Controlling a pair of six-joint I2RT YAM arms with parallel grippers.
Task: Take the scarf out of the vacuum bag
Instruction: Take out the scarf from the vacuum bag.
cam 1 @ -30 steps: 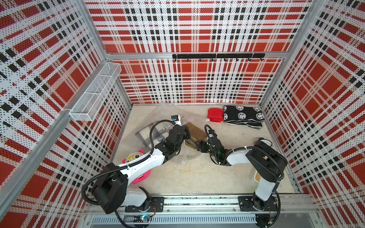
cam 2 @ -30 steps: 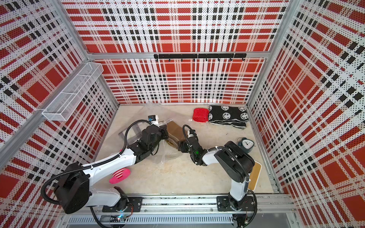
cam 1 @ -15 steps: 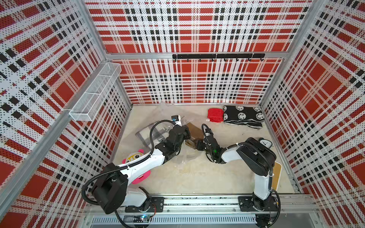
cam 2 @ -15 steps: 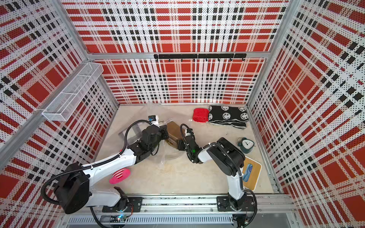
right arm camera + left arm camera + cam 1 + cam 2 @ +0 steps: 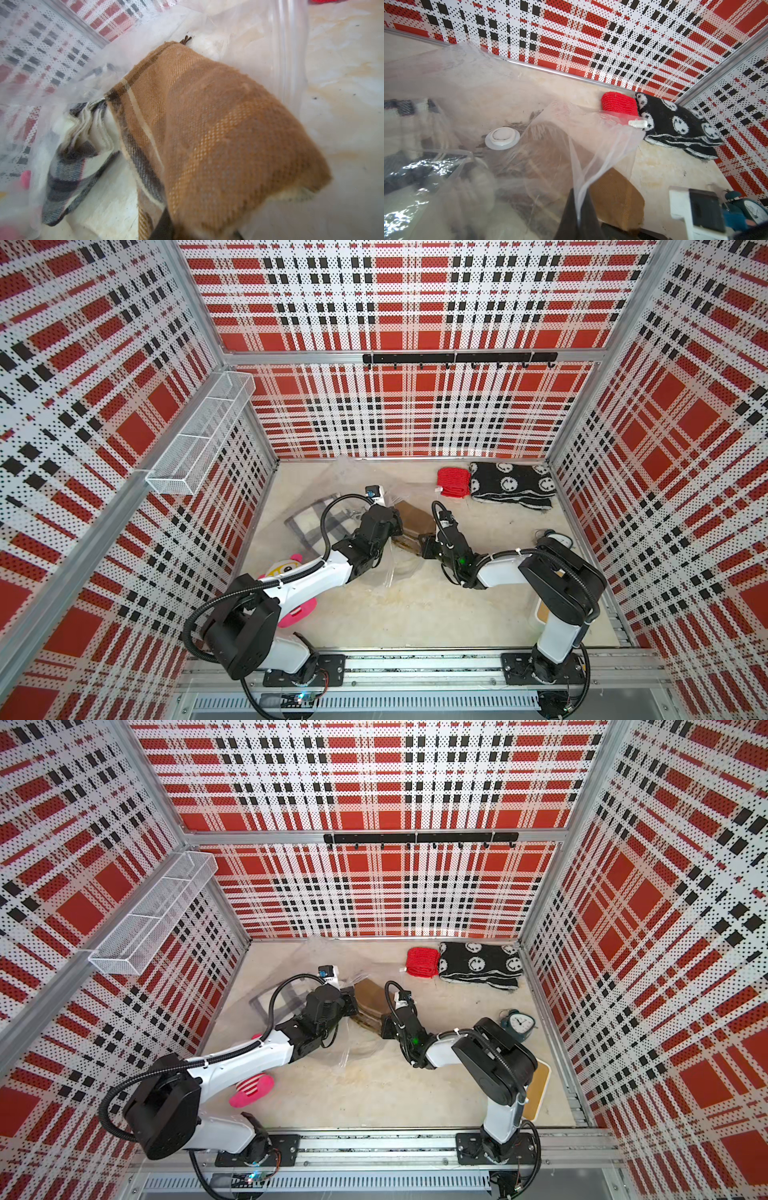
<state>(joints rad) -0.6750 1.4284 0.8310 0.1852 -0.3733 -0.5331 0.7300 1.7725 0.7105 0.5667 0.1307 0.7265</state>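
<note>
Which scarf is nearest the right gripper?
The brown plaid scarf, at the vacuum bag mouth; the grey plaid one lies deeper inside, the black smiley one outside.

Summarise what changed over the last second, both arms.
The right arm swung in toward the bag mouth, then back to about where it started. The jaws of the right gripper appear to have closed on the near edge of the tan woven scarf. Unchanged: the left gripper stays pinched on the clear crinkly plastic vacuum bag, and the scarf remains partly inside.

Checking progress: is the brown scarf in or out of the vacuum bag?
Partly out: brown scarf end lies bare past the vacuum bag mouth; the rest sits under plastic.
</note>
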